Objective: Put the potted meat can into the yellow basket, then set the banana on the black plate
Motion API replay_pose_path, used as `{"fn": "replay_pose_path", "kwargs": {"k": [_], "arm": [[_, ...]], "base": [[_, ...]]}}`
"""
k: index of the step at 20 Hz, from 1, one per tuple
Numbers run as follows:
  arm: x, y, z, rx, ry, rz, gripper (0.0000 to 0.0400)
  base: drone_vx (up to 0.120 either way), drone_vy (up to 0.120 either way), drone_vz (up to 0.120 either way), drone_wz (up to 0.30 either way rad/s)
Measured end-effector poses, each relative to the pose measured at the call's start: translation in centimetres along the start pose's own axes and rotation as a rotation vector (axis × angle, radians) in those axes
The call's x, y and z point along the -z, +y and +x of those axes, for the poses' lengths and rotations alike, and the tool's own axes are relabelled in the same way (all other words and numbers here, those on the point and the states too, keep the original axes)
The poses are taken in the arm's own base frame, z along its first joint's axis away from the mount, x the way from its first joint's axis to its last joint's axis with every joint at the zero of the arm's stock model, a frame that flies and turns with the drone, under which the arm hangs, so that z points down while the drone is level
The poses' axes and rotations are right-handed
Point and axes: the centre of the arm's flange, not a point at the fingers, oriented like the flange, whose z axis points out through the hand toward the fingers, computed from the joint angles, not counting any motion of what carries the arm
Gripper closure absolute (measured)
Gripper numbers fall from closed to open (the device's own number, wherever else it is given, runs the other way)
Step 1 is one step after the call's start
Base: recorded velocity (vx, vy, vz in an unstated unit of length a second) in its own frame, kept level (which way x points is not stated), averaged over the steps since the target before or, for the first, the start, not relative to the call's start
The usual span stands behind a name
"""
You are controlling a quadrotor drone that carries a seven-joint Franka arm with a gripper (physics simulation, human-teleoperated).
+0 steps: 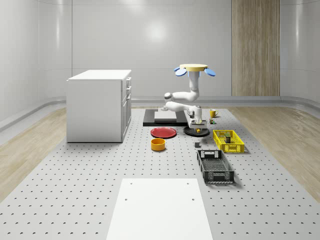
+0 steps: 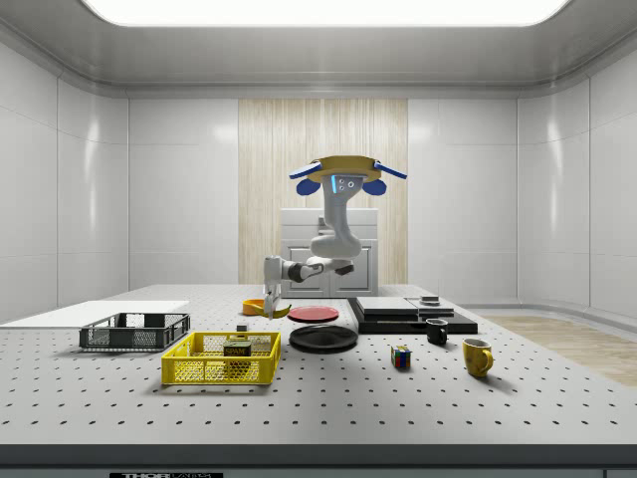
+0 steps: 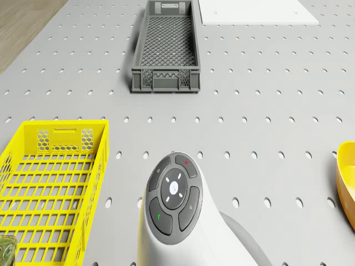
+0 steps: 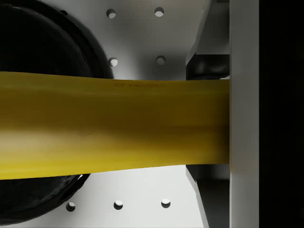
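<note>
The drone hovers over the far part of the table, its arm reaching down. My gripper is shut on the yellow banana low beside the black plate. In the side view the gripper holds the banana beside the black plate. The wrist view has the banana held between the fingers, with the black plate beneath one end; whether they touch I cannot tell. The potted meat can sits inside the yellow basket, also visible as the basket.
A dark grey crate lies beyond the yellow basket. A red plate and an orange bowl sit near the black plate. A white cabinet stands at the whole-scene view's left. A yellow mug, black mug and colour cube stand apart.
</note>
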Motion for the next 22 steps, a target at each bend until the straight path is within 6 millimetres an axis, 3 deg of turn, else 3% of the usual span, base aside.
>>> {"fn": "replay_pose_path", "kwargs": {"k": [3, 22], "arm": [[0.00, 0.00, 0.00, 0.000, 0.000, 0.000, 0.0200], [0.00, 0.00, 0.00, -0.001, 0.000, 0.000, 0.0200]], "base": [[-0.120, 0.080, 0.000, 0.000], [-0.120, 0.000, 0.000, 0.000]]}}
